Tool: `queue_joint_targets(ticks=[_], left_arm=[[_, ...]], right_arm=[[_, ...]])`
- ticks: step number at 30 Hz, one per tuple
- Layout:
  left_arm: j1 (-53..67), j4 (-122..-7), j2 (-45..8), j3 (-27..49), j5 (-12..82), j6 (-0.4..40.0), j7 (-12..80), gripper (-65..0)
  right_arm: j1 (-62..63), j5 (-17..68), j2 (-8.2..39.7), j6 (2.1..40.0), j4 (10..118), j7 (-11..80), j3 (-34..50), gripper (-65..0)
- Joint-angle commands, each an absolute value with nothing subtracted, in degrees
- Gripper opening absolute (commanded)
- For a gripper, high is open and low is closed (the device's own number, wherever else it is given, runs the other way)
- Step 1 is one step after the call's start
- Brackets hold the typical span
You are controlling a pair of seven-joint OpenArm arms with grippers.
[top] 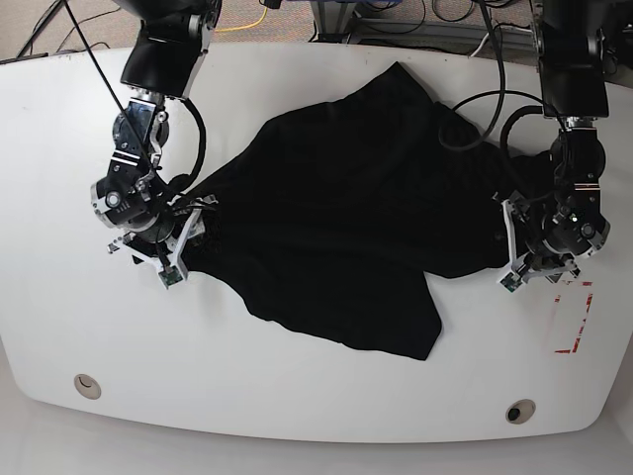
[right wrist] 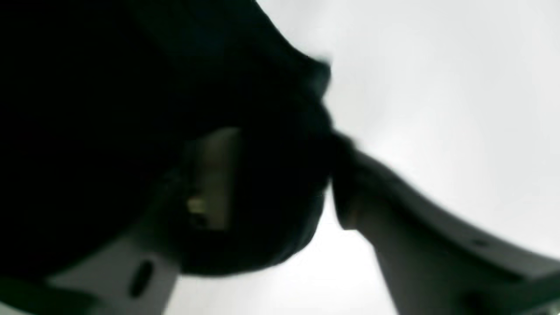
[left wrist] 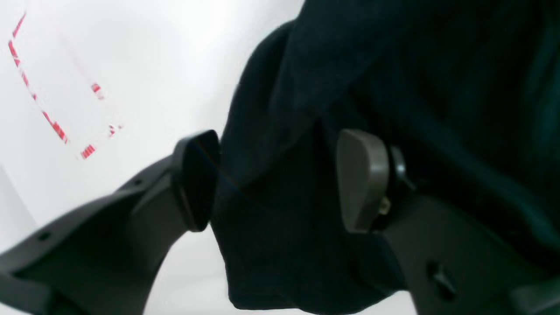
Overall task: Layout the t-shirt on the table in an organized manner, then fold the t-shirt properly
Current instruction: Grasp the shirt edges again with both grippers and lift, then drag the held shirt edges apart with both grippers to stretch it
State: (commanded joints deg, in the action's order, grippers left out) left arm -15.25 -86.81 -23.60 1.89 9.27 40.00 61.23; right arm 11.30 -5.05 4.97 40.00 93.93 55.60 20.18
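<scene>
2 grippers, left gripper (left wrist: pixel 280 179) and right gripper (right wrist: pixel 280 175), each clamp t-shirt (top: pixel 346 218) edges above the table (top: pixel 297 396), the left one near red tape (top: pixel 572 322).

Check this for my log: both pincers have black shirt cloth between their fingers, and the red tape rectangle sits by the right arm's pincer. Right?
Not quite. The red tape rectangle sits by the left pincer, as the base view shows. Both it and the right pincer do have t-shirt cloth between their fingers.

Matt black cloth t-shirt (top: pixel 336 228); smooth table (top: pixel 297 396)
</scene>
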Motion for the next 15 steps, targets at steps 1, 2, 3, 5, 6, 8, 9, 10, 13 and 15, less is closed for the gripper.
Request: queue_joint_targets(ticks=[1, 2, 3, 5, 6, 8, 9, 10, 13, 15], left_arm=[[-15.25, -86.81, -24.48, 1.89, 9.36, 40.00, 61.23, -24.2], [-15.25, -86.81, -25.27, 1.89, 9.45, 40.00, 61.23, -24.0], [-15.25, -86.90, -25.89, 1.89, 9.54, 40.00, 61.23, -24.0], [-15.25, -86.99, -26.24, 1.89, 9.54, 40.00, 61.23, -24.0], [-15.25, -87.25, -26.24, 1.89, 9.54, 40.00, 61.23, -24.0], [-14.99, -88.84, -26.51, 1.98, 9.54, 40.00, 61.23, -24.0], [-14.64, -90.86, -27.65, 2.24, 9.54, 40.00, 61.41, -24.0], [-13.85, -92.18, -28.26, 2.51, 9.54, 40.00, 61.76, -24.0], [-11.74, -96.66, -28.79, 3.56, 10.24, 40.00, 63.34, -24.0], [-10.42, -99.91, -28.79, 5.05, 11.21, 40.00, 65.19, -24.3]], right_arm=[[11.30, -5.05, 4.97, 40.00, 93.93, 55.60, 20.09, -16.3], [11.30, -5.05, 4.97, 40.00, 94.02, 55.60, 20.09, -13.5], [11.30, -5.05, 4.97, 40.00, 94.46, 55.69, 20.00, -10.8], [11.30, -5.05, 4.97, 40.00, 95.69, 55.78, 20.09, -9.0], [11.21, -5.05, 4.97, 40.00, 96.48, 55.78, 20.09, -8.9], [10.51, -5.05, 4.97, 40.00, 97.98, 55.87, 20.09, -8.7], [10.07, -5.05, 4.97, 40.00, 99.03, 55.87, 19.91, -8.7], [9.89, -4.97, 4.97, 40.00, 99.38, 55.78, 19.82, -8.6], [11.21, -4.97, 4.97, 40.00, 98.86, 55.69, 19.74, -8.2], [12.62, -4.88, 4.88, 40.00, 96.40, 55.69, 19.82, -8.4]])
